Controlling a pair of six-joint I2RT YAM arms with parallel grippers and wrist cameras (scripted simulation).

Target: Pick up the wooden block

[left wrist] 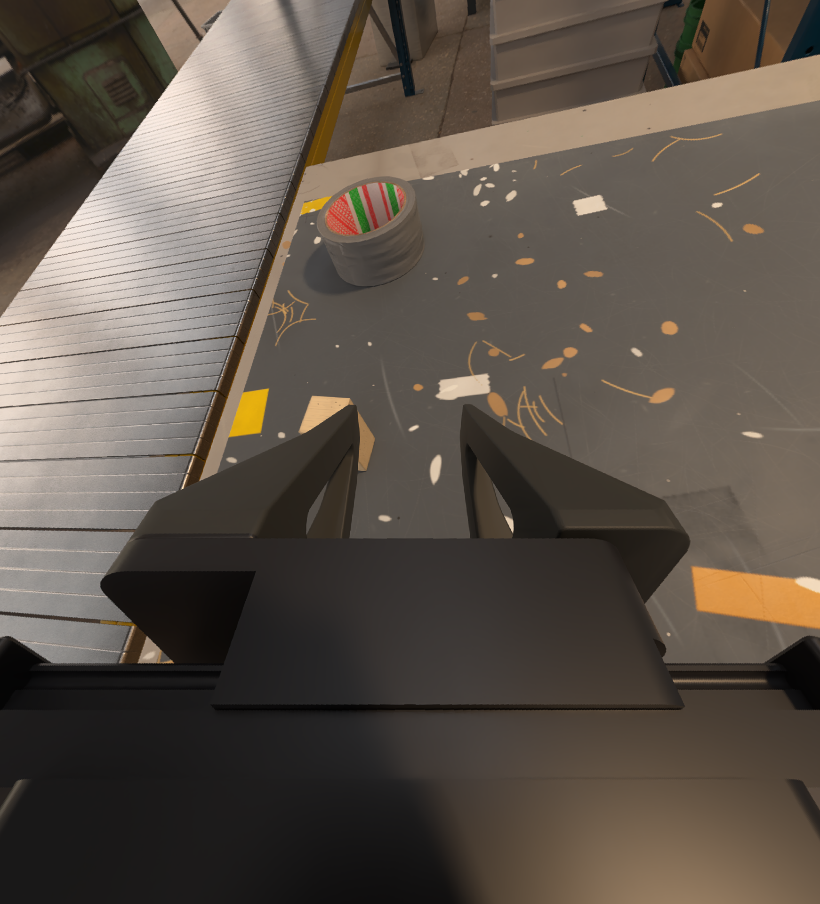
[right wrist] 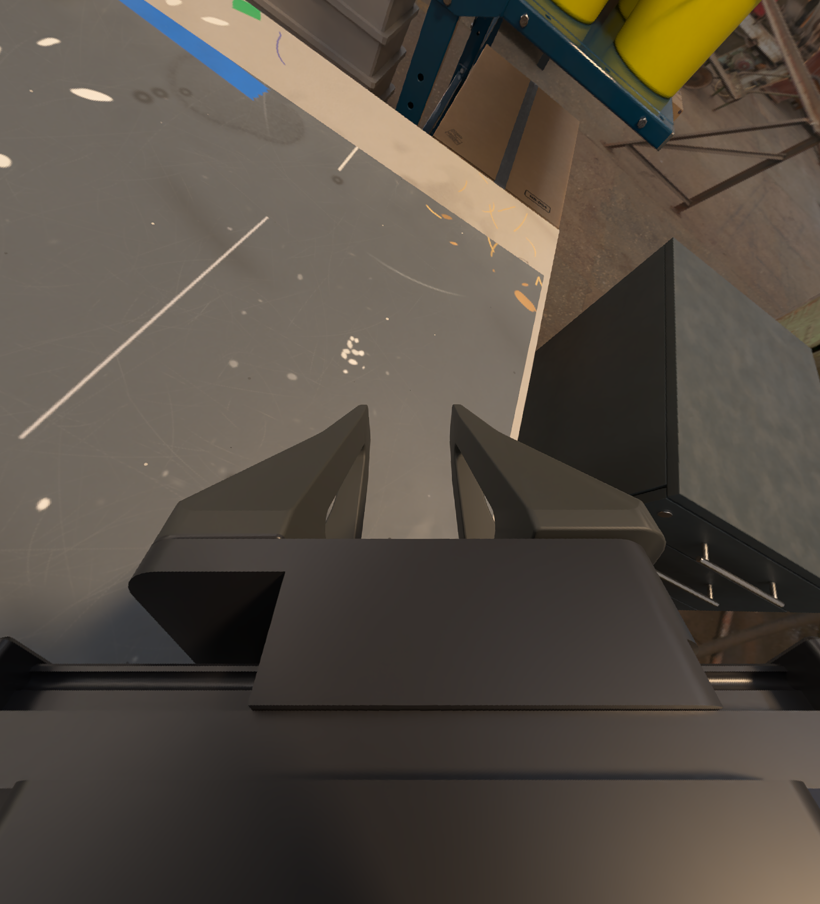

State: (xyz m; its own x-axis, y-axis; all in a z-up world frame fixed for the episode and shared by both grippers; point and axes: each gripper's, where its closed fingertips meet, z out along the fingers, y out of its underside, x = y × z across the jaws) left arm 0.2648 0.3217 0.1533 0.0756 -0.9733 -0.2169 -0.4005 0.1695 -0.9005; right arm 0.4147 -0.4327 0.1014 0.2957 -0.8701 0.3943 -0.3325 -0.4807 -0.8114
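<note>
Zero lifting so far: the block (left wrist: 322, 416) is sitting on the surface (left wrist: 643, 303), at about 11 o'clock from the left gripper (left wrist: 408, 408), partly hidden by its left finger. Both grippers' jaws are hanging apart, gripping nothing. Tape (left wrist: 371, 230) is lying farther off at 12. Right gripper (right wrist: 410, 408) is idling.

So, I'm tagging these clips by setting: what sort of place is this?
Likely a warehouse or factory floor: a slatted grey metal conveyor runs beside the scuffed grey worktable, with blue steel shelving and brown cardboard boxes behind.
</note>
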